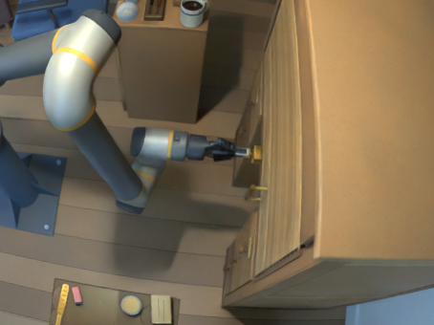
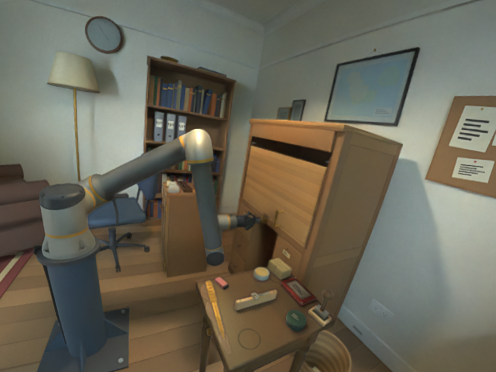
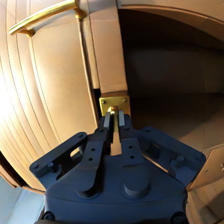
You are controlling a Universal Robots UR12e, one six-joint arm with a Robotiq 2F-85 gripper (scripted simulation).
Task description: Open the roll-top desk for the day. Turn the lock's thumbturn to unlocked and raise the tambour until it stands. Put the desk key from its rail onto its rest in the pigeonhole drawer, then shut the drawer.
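My gripper point(image 3: 114, 115) reaches level against the front of the roll-top desk point(image 2: 310, 200), closed on the brass thumbturn point(image 3: 114, 123) of the lock plate point(image 3: 114, 102) at the tambour's lower edge. The slatted tambour point(image 1: 282, 143) is down over the desk's front. Its curved brass handle point(image 3: 44, 15) sits on the bottom rail beside the lock point(image 1: 256, 154). In the side camera the handle point(image 1: 255, 192) shows below my fingers point(image 1: 241, 152). The key, its rail and the pigeonhole drawer are hidden.
The desk's lower drawers point(image 1: 241, 253) stand just under my wrist. A tall wooden pedestal point(image 2: 182, 230) with a mug point(image 1: 192, 12) stands behind my forearm. A small table point(image 2: 260, 315) with a ruler, eraser and tins lies nearer the second side camera.
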